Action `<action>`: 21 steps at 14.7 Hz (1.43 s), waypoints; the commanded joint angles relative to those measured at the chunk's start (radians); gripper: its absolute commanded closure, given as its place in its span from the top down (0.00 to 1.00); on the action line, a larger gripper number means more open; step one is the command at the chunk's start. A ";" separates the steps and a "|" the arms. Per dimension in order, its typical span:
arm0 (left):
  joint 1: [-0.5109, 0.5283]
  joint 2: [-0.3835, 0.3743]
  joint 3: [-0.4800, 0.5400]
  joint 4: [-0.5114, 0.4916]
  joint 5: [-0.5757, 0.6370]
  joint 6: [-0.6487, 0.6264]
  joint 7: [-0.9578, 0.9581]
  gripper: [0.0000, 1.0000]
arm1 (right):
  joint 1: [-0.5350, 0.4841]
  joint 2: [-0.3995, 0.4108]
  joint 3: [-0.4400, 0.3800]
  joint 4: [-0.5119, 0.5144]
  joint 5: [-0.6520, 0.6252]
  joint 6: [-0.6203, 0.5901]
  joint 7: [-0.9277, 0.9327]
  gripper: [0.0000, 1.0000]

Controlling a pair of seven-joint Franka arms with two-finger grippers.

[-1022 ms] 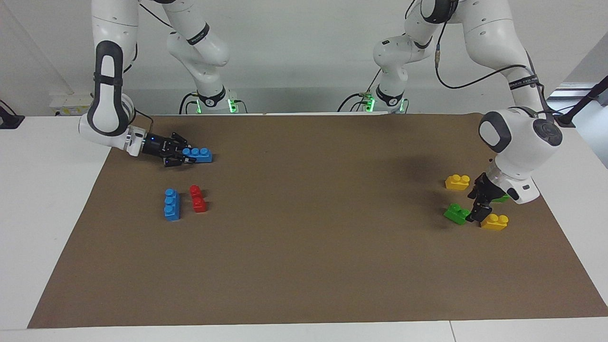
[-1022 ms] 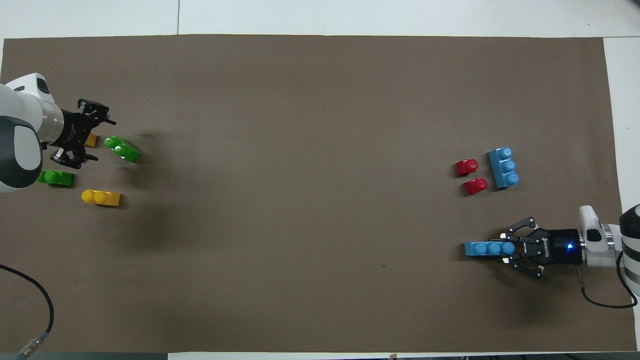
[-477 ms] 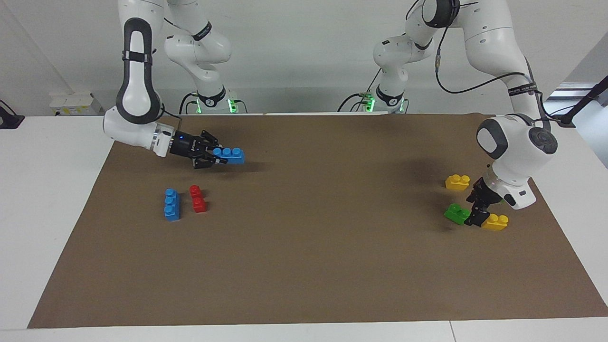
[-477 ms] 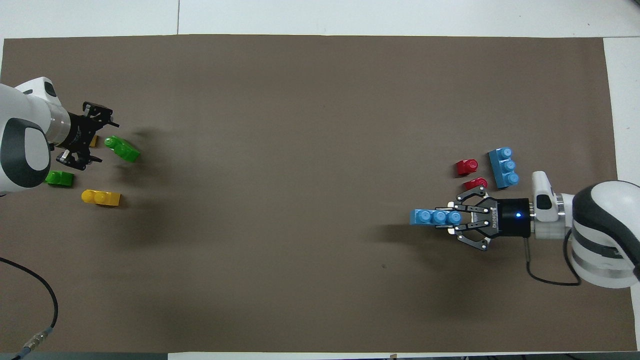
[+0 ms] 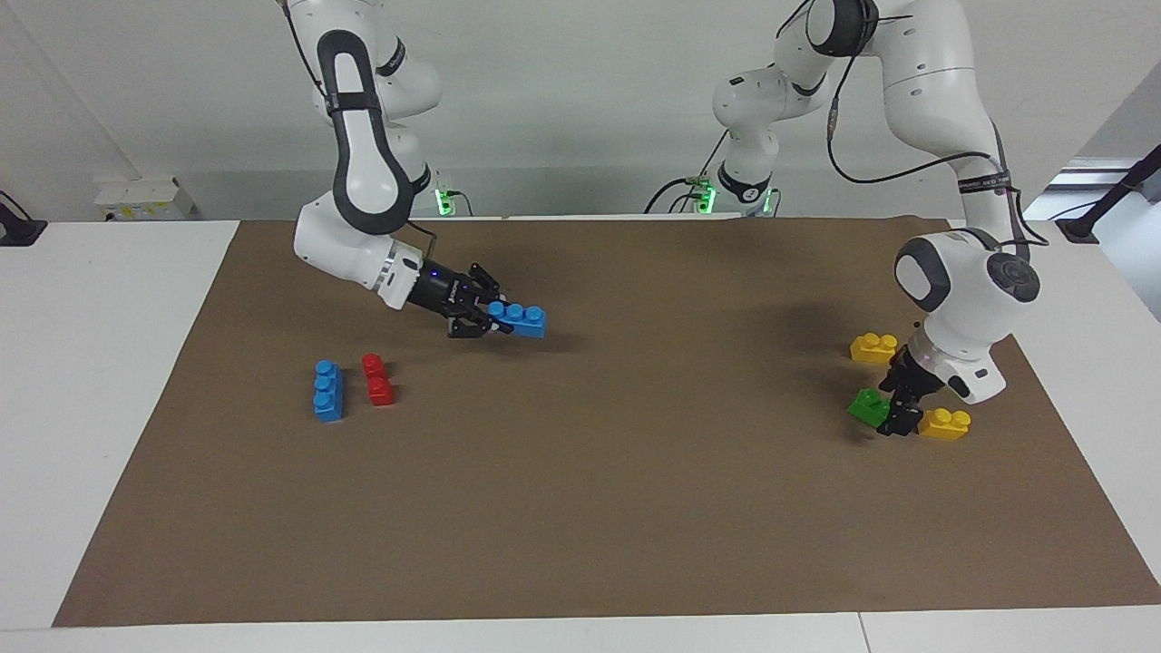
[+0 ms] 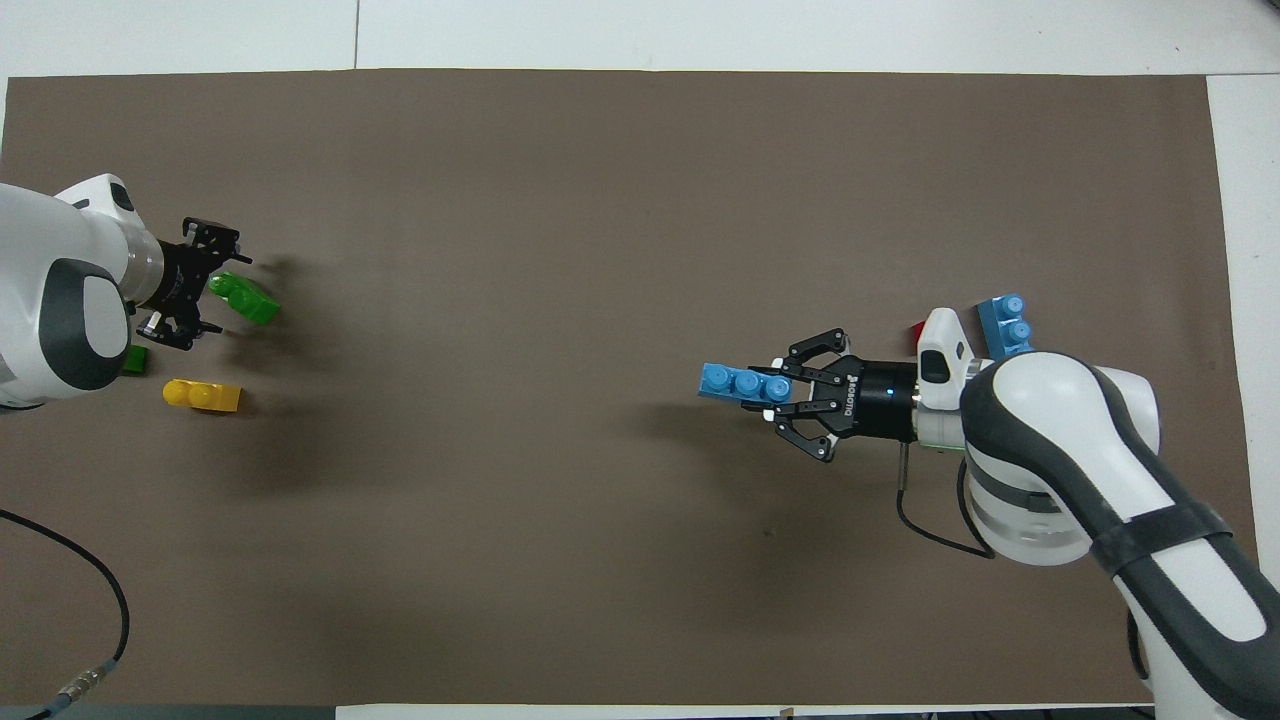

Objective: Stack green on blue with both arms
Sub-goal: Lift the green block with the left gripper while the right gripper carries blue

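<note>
- The right pincer (image 5: 490,319) holds a blue brick (image 5: 517,319) by one end, clamped between its fingertips, up in the air over the brown mat (image 5: 580,508) near the middle of the desk (image 5: 91,381)
- That held blue brick lies nearly level, studs up, with its long axis running along the desk's length; its free end points toward the left arm's end
- The second blue brick (image 5: 328,391) rests on the mat at the right arm's end, studs up, its long axis running toward and away from the robots; in the overhead view the right arm covers part of it
- Two small red bricks lie just beside it and are almost wholly hidden under the arm from above
- The left pincer (image 5: 901,405) is low at the left arm's end, jaws spread wide, right at a green brick (image 5: 868,407); whether the fingers touch it cannot be made out
- That green brick sits on the mat, turned slantwise to the mat's edges, studs up
- A second green brick (image 6: 134,359) shows only as a corner beside the left arm in the overhead view
- Two yellow bricks lie close by: one (image 5: 943,423) just beside the left pincer, the other (image 5: 873,347) nearer to the robots
</note>
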State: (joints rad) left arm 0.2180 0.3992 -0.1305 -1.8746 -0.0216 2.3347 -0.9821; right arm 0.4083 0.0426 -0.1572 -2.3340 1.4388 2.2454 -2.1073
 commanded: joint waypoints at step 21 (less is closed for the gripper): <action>-0.271 -0.191 -0.008 0.043 0.020 -0.225 -0.406 0.00 | 0.219 0.349 0.093 0.303 0.445 0.359 -0.217 0.01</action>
State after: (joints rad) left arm 0.0041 0.2330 -0.1499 -1.8283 -0.0201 2.1449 -1.2928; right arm 0.6362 0.3793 -0.0686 -2.0433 1.8340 2.6055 -2.2703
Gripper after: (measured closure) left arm 0.661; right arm 0.648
